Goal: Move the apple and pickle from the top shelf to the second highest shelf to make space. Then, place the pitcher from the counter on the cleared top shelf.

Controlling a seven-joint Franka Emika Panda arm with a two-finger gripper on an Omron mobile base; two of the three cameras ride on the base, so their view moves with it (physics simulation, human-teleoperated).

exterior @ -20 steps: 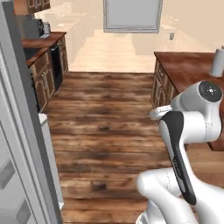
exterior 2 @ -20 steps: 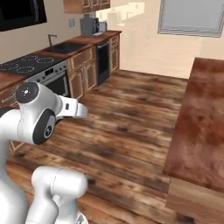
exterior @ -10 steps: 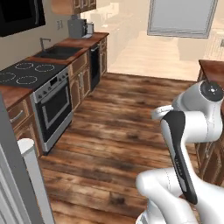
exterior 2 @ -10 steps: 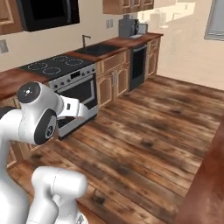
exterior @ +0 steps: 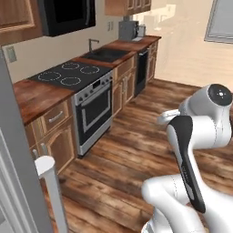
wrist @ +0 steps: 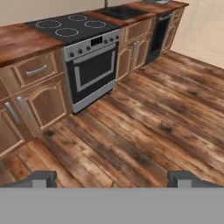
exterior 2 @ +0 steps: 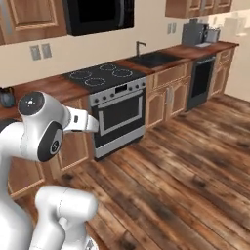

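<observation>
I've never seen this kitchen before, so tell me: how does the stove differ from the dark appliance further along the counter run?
The stove has a silver front with a glass oven window and black cooktop; the dishwasher is all dark. The stove bears burner rings and a knob row; the dishwasher front looks plain. The stove stands nearer the robot, the dishwasher beyond the sink. Both sit between wooden cabinets under the red-brown counter.

A steel oven (exterior: 93,112) with a black cooktop (exterior: 70,73) is set between wood cabinets (exterior: 53,136). A microwave (exterior 2: 97,14) is mounted above it. A sink (exterior 2: 152,59) is seen further along.
</observation>
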